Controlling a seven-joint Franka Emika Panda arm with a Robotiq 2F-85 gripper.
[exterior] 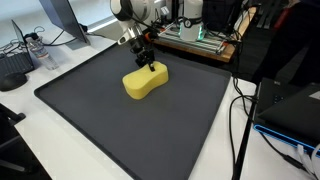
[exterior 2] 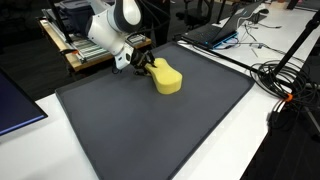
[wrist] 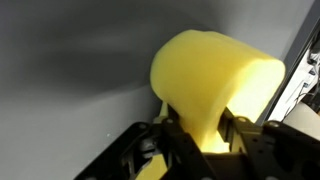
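A yellow peanut-shaped sponge (exterior: 146,81) (exterior 2: 167,77) lies on the dark grey mat (exterior: 120,130) (exterior 2: 150,130) near its far edge. My gripper (exterior: 146,64) (exterior 2: 143,65) reaches down onto the sponge's end nearest the arm. In the wrist view the sponge (wrist: 215,75) fills the middle, and its near end sits between my gripper's (wrist: 203,135) two black fingers (wrist: 178,135). Both fingers press against its sides. The sponge's underside rests on the mat.
A wooden rack with electronics (exterior: 195,35) stands just beyond the mat behind the arm. Cables (exterior: 240,110) (exterior 2: 285,75) trail over the white table beside the mat. A laptop (exterior 2: 215,32) and a keyboard (exterior: 12,68) lie off the mat's corners.
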